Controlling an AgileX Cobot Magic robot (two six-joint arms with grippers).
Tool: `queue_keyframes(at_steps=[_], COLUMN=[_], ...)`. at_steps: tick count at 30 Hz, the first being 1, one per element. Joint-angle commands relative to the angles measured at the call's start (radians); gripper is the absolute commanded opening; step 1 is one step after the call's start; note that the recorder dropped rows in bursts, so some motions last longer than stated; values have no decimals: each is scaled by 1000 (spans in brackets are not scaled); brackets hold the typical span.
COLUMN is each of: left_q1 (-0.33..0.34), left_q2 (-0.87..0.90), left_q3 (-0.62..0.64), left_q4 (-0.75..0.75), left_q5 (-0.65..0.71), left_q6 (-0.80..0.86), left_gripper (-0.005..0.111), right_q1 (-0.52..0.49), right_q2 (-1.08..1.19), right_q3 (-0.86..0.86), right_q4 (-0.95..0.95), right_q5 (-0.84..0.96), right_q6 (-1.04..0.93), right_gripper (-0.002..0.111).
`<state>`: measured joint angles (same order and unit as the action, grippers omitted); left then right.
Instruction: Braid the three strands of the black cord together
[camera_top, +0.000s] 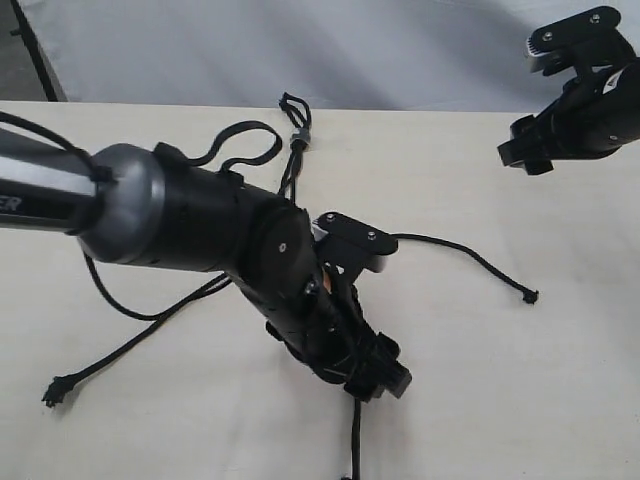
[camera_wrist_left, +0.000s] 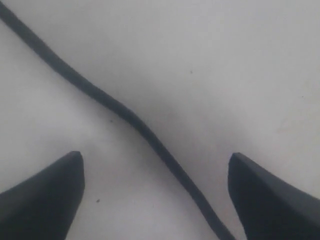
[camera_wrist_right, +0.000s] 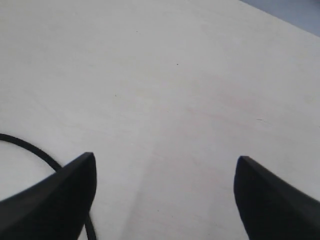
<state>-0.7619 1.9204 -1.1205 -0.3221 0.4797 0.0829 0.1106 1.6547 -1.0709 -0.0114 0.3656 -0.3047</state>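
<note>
Cord (camera_top: 296, 150) lies spread on the desk (camera_top: 560, 400), its three strands (camera_top: 290, 180) fanning out from the grey band (camera_top: 299, 136), with the small loop (camera_top: 294, 103) just past that band. Right strand (camera_top: 445, 239) trails off one way, left strand (camera_top: 130, 345) the other. Middle strand (camera_wrist_left: 125, 112) runs between the fingers of the left hand (camera_wrist_left: 156, 200), which is spread wide and grips nothing. Right hand (camera_wrist_right: 165, 200), well apart from the band, also gapes wide and holds nothing.

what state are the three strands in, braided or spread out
Spread: the three strands end far apart, left, right and below the left gripper.
</note>
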Motion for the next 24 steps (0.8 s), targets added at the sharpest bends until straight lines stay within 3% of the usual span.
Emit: queue_keyframes(at_steps=[1,5,7,9,11,14,16,19,24], left_q1=[-56,-67,-67,-69,-69,-69,-57,-20,80], left_q2=[65,133,139,139,139,106,42,-58,-98], left_q3=[-71,-98,-98,-98,-98,-104,-123,-125,-106], left_q4=[82,131,159,188,190,244,382,666,862], left_q5=[68,145,159,159,159,188,264,358,424], left_q6=[-19,-45,-45,-45,-33,-35,-103,-241,-261], left_gripper=[74,71,55,19,0,0,0,0,0], right_q1=[-4,-4,-4,-4,-4,-4,-4,-4,-4], right_q2=[-8,-8,-8,-8,-8,-8,-8,-8,-8], right_q3=[4,4,4,4,4,4,4,4,4], right_q4=[11,11,11,11,11,11,11,11,11], right_q5=[-21,-21,-23,-25,-25,-27,-27,-27,-27], right_q6=[2,2,2,2,2,2,2,2,2], right_gripper=[72,72,72,72,72,72,72,72,72])
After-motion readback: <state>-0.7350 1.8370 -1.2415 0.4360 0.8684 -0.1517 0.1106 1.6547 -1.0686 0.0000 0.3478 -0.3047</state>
